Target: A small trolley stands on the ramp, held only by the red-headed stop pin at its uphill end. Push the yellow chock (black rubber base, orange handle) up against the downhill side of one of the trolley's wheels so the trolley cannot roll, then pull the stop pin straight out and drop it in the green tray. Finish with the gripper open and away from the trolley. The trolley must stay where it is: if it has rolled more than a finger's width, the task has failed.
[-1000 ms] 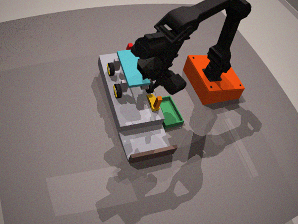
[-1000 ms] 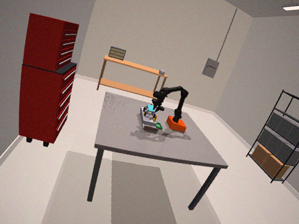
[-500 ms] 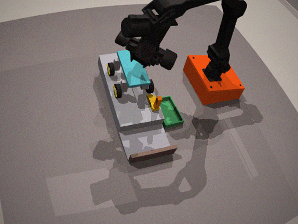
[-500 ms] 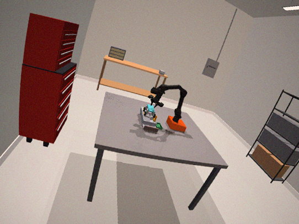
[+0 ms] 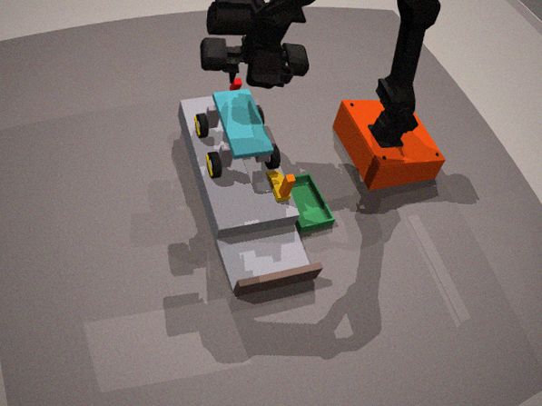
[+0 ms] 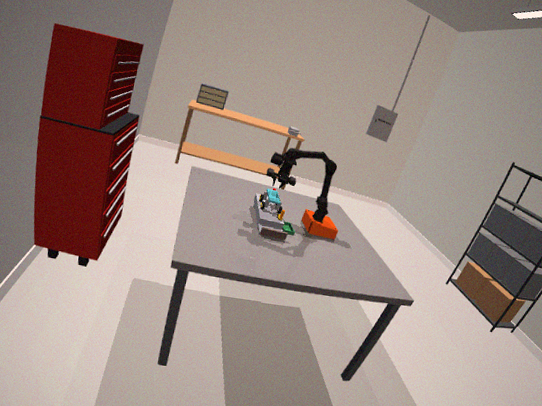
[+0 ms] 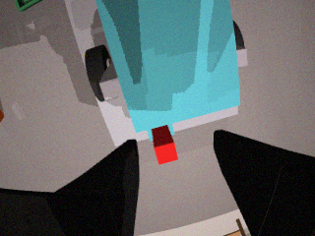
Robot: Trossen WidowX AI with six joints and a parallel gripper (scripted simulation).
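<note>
The trolley (image 5: 242, 121) (image 6: 273, 198) (image 7: 164, 39) has a cyan deck and yellow-hubbed black wheels and stands on the grey ramp (image 5: 235, 208) (image 7: 177, 191). The red-headed stop pin (image 5: 235, 83) (image 7: 165, 152) stands at its uphill end. The yellow chock (image 5: 279, 184) with the orange handle sits on the ramp just below the trolley's lower right wheel (image 5: 273, 157); whether they touch I cannot tell. My gripper (image 7: 176, 144) (image 5: 234, 72) hovers above the pin, open and empty, its fingers on either side of the red head without touching it. The green tray (image 5: 315, 203) lies beside the ramp.
The arm's orange base (image 5: 388, 143) (image 6: 319, 225) stands right of the ramp. A brown stop bar (image 5: 279, 278) closes the ramp's low end. The grey table (image 6: 212, 249) stands in a room with a red tool cabinet (image 6: 84, 142) and shelves.
</note>
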